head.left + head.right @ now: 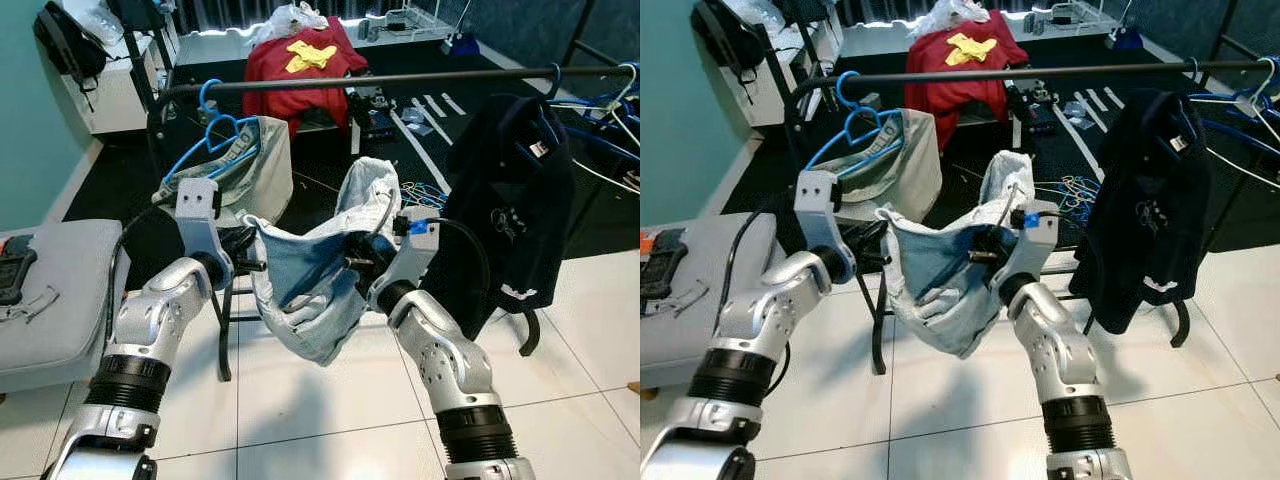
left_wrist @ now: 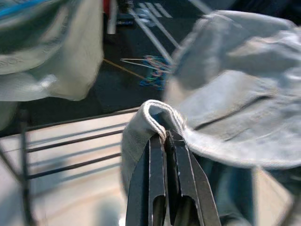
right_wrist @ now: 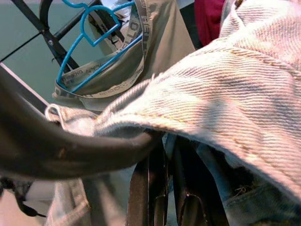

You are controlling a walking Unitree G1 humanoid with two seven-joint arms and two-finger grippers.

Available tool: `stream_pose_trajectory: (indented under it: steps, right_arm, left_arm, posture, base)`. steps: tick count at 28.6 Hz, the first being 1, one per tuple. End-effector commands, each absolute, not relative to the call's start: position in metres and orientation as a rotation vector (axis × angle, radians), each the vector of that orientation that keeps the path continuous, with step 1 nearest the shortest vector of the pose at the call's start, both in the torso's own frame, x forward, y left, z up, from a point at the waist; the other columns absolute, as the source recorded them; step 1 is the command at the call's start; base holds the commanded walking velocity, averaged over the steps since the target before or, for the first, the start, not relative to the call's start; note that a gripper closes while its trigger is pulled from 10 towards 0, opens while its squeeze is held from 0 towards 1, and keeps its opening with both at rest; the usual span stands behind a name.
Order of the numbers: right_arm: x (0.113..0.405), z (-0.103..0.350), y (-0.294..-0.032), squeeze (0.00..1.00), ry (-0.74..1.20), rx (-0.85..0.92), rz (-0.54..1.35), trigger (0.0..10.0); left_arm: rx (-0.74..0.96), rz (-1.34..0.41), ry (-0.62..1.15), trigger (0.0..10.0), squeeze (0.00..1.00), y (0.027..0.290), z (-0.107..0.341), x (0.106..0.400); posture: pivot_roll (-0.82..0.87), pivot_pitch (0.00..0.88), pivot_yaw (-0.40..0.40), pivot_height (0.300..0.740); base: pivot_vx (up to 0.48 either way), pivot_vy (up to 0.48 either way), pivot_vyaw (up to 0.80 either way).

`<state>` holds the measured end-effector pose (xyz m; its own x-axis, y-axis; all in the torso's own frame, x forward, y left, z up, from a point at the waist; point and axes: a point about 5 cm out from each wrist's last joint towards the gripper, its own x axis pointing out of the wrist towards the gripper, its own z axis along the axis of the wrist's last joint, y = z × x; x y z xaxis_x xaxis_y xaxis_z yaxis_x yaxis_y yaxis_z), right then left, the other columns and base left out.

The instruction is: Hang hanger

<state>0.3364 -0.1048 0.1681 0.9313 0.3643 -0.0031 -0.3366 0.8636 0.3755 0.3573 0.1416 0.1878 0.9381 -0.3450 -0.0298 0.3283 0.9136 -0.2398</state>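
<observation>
Both arms are raised in front of the clothes rail [image 1: 400, 78], with a pale denim garment [image 1: 310, 290] slung between them.

Left end effector [image 2: 165, 141] — fingers pressed together on a folded hem of the denim, seam caught right at the tips. Right end effector [image 3: 164, 146] — clenched on a hanger inside the denim, with a dark curved bar [image 3: 70, 150] lying across just beside the fingers and touching the cloth. Can't tell whether that bar is part of the hanger; a thin grey hook rises out of the denim beside the right end effector.

The denim sags in a pouch between the two grips, its lower edge hanging free above the white tile floor [image 1: 330, 400]. One flap rises above the right end effector towards the rail, not touching it.

On the rail:
- blue hanger [image 1: 215, 135] at the left end, hooked over, carrying a beige-grey garment [image 1: 250, 165]
- dark jacket [image 1: 510, 200] right of centre, hanging near the right arm
- more blue and white hangers [image 1: 600, 110] bunched at the far right

Open stretch of bar sits between the blue hanger's hook and the jacket — directly above the denim.

Edges: a grey cushioned seat [image 1: 60, 300] is close beside the left arm, and the rack's lower crossbars are behind the denim. A red garment [image 1: 305, 70] lies on a chair beyond the rail, well apart.
</observation>
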Motion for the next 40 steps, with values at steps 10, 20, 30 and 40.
stream_pose_trajectory:
  steps: [10,20,30,40]
  right_arm:
    - [0.334,0.165,-0.101,0.0,0.126,0.398,0.389,10.0]
    - [0.333,0.165,-0.099,0.0,0.134,0.394,0.401,10.0]
    - [0.329,0.156,-0.104,0.0,0.161,0.41,0.354,10.0]
    - [0.326,0.133,-0.128,0.0,0.216,0.405,0.221,10.0]
  left_arm:
    - [-0.456,-0.724,0.118,0.0,0.0,0.095,0.198,0.323]
    - [-0.433,-0.554,0.069,10.0,1.0,0.102,0.202,0.341]
    - [-0.263,-0.544,0.148,10.0,0.0,0.103,0.19,0.337]
    - [-0.105,-0.402,0.179,10.0,0.0,0.132,0.171,0.339]
  posture:
    - [-0.04,0.077,0.046,0.74]
    - [-0.05,0.071,0.05,0.74]
    - [-0.04,0.087,0.055,0.74]
    - [-0.04,0.098,0.06,0.74]
  base:
    - [0.0,0.0,0.0]
    - [0.0,0.0,0.0]
    - [0.0,0.0,0.0]
    - [0.0,0.0,0.0]
